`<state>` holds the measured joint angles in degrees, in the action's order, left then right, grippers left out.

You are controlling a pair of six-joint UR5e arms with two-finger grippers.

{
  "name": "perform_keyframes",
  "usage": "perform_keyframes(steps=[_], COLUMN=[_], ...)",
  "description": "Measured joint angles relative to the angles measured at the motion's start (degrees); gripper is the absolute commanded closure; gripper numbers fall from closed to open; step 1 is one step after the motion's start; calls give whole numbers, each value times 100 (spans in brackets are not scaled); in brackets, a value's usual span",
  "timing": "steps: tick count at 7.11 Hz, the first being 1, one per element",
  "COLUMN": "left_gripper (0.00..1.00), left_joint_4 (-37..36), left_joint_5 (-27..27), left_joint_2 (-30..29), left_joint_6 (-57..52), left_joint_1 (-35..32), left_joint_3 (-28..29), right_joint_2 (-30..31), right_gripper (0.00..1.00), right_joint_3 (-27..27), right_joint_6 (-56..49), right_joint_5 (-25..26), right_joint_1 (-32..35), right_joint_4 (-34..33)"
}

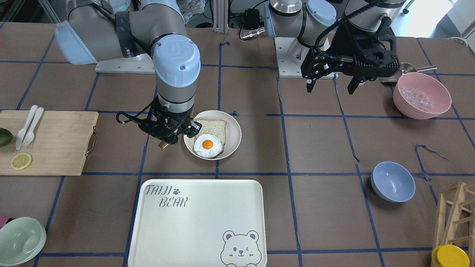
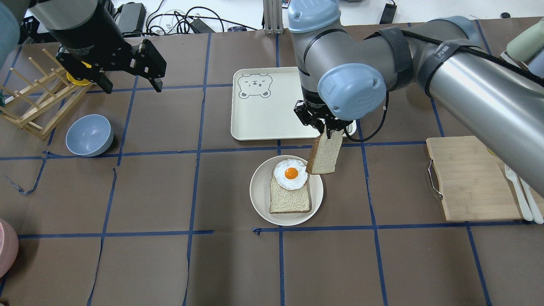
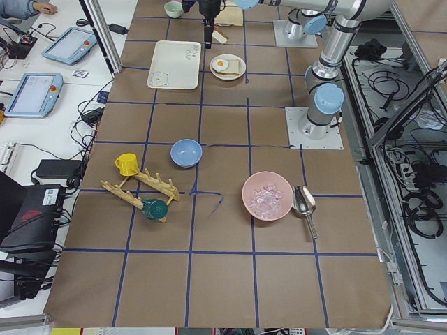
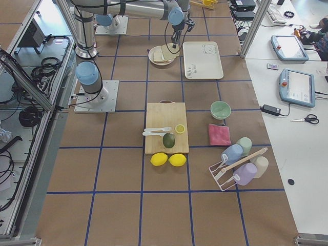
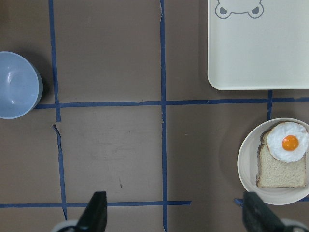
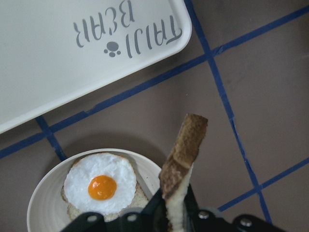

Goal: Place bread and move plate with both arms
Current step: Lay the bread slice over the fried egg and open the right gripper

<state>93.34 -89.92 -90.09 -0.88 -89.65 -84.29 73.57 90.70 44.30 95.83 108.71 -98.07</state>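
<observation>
Egg-topped toast (image 3: pixel 235 67) on far plate (image 3: pixel 227 78)

Both arms are silver-grey tubes with rounded light blue joint caps. The right arm (image 2: pixel 467 80) wears black straps binding a braided black cable, and its cap (image 1: pixel 174 55) just above the jaws bears an embossed logo and small screws. The left arm (image 1: pixel 287 24) ends in a ribbed black housing (image 1: pixel 365 52) above slim black jaws.
</observation>
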Motion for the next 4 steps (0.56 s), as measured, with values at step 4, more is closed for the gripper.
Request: perform_keyframes(steps=[4], left_gripper=[0], left_joint_4=[0], left_joint_5=[2], left_joint_2=[0], left_joint_6=[-2], left_joint_1=[2], left_joint_3=[0], right_joint_2=[-151], right_gripper=[100], right_joint_3=[37], right_joint_6=[486], right_joint_5=[-333], right_joint_1=[393], right_joint_4=[330])
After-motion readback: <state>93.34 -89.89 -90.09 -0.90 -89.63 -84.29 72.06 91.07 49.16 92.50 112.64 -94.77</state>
